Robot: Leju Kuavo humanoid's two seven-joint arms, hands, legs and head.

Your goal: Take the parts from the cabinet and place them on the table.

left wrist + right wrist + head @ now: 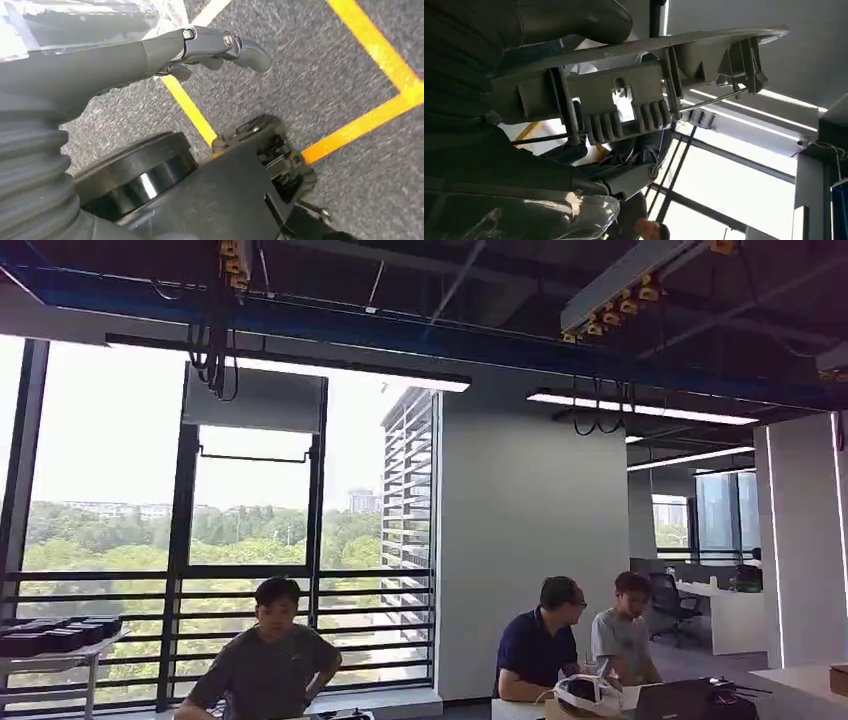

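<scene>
Right hand (549,165) fingers clamped on long grey ribbed plastic part (634,95). Left hand (150,55) hangs over grey carpet floor (325,100); fingers' state unclear. Carrying step, probably. Next: find white tabletop (800,680), lower part.

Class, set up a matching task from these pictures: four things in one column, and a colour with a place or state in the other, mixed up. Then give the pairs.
Things
1. plastic part
2. floor tape
3. headset
4. trays

Descriptions
a. white, lying on the table
b. grey, gripped by the right hand
c. black, on a rack by the window
d. yellow, in lines on grey carpet

Pairs: 1-b, 2-d, 3-a, 4-c
</scene>
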